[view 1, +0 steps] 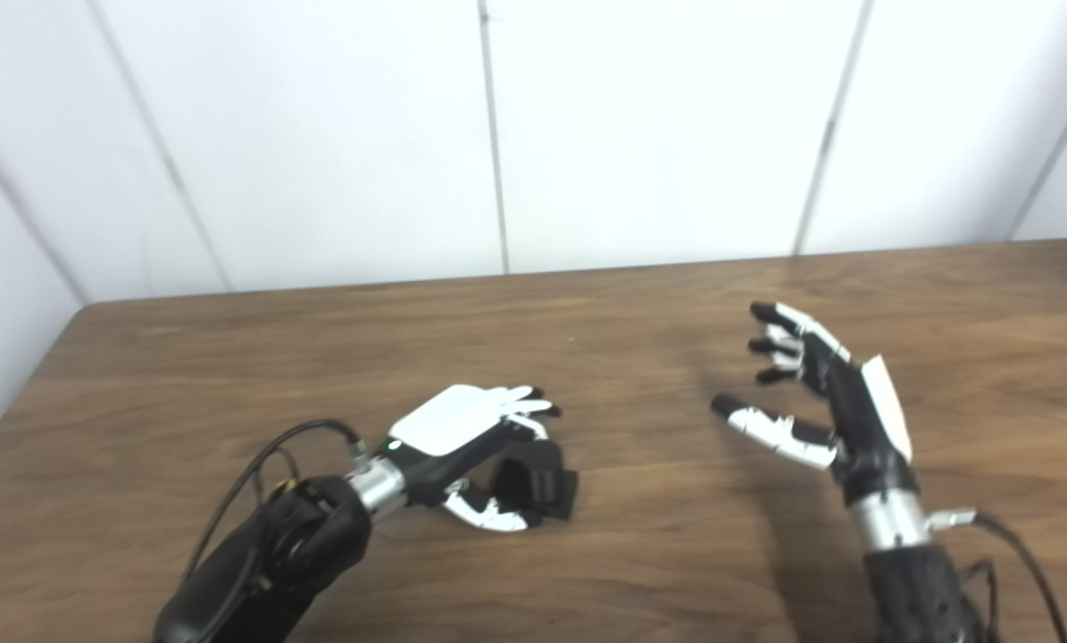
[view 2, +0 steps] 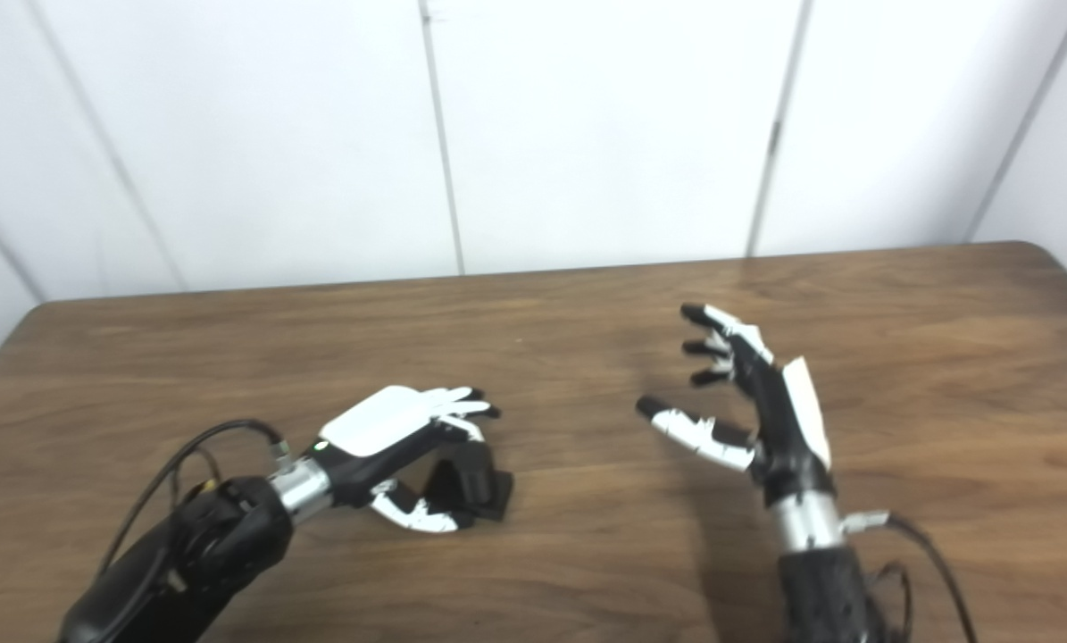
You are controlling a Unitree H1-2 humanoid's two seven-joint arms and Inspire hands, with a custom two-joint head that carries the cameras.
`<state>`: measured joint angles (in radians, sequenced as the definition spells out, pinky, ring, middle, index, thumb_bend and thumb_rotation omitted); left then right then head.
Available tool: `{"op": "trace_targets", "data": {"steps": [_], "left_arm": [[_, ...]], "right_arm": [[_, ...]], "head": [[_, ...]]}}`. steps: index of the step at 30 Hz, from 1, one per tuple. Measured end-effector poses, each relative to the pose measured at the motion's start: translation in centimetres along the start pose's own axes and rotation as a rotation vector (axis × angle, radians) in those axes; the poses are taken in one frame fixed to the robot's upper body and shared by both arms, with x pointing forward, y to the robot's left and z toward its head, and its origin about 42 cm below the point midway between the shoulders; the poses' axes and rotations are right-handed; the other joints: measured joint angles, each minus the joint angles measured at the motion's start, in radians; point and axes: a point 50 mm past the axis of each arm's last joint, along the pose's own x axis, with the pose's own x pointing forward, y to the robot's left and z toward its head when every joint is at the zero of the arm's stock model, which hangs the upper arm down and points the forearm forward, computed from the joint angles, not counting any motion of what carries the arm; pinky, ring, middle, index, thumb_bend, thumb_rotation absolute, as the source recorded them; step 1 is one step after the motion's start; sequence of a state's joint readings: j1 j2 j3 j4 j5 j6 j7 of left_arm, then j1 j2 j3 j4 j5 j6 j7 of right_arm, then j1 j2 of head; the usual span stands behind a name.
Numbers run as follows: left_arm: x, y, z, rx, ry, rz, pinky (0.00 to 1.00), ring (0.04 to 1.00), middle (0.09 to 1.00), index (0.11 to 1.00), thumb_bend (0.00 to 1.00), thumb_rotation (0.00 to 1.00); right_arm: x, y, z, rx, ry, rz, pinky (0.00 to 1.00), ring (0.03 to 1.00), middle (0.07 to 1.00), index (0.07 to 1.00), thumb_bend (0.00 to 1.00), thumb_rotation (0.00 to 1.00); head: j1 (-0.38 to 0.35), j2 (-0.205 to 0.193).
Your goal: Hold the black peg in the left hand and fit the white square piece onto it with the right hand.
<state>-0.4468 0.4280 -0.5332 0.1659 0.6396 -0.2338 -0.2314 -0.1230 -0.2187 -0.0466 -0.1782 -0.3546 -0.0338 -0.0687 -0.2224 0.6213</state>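
The black peg [view 1: 540, 482] stands on its flat square base on the wooden table [view 1: 229, 375], left of the middle. My left hand [view 1: 462, 430] reaches over it from the left. Its fingers [view 1: 526, 404] lie stretched out above the peg's top and the thumb [view 1: 488, 513] curves in at the peg's near side, not visibly closed on it. My right hand [view 1: 823, 397] hovers above the table on the right, open, fingers spread and pointing left, with nothing in it. No white square piece shows in either view.
The table's far edge [view 1: 587, 272] runs along a white panelled wall. Cables trail from both wrists, near the left forearm [view 1: 256, 464] and the right forearm [view 1: 1015, 545]. Bare wood lies between the two hands.
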Motion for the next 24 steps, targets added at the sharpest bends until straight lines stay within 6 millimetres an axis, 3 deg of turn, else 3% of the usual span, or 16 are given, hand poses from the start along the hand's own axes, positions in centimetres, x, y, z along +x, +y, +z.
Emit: {"op": "trace_targets", "data": {"steps": [5, 9, 14, 18, 24], "left_arm": [[-0.1, -0.1, -0.2, -0.004, -0.002, 0.006, 0.92, 0.964, 0.915, 0.574, 0.85, 0.14], [-0.2, -0.2, -0.5, -0.023, 0.003, 0.009, 0.91, 0.962, 0.915, 0.573, 0.85, 0.14], [-0.2, -0.8, -1.3, -0.054, -0.003, 0.031, 0.89, 0.948, 0.906, 0.577, 0.85, 0.13], [-0.3, -1.0, -1.4, -0.063, -0.002, 0.043, 0.90, 0.952, 0.906, 0.582, 0.85, 0.13], [-0.6, -1.0, -1.7, -0.062, 0.001, 0.048, 0.90, 0.951, 0.905, 0.581, 0.85, 0.14]], "right_arm": [[2.5, -4.6, -0.1, -0.246, -0.040, 0.009, 0.67, 0.778, 0.817, 0.767, 0.68, 0.19], [4.2, -7.1, 0.2, -0.363, -0.050, 0.006, 0.65, 0.781, 0.823, 0.755, 0.68, 0.18], [5.5, -7.5, -0.7, -0.390, -0.011, 0.022, 0.63, 0.781, 0.824, 0.755, 0.69, 0.16], [5.8, -6.9, -1.8, -0.425, 0.060, 0.097, 0.60, 0.797, 0.860, 0.782, 0.70, 0.24], [10.2, -8.0, -1.9, -0.596, 0.132, 0.262, 0.69, 0.892, 0.931, 0.825, 0.78, 0.38]], "head": [[-0.029, -0.008], [-0.038, -0.014], [-0.067, -0.029], [-0.080, -0.035], [-0.078, -0.038]]}}
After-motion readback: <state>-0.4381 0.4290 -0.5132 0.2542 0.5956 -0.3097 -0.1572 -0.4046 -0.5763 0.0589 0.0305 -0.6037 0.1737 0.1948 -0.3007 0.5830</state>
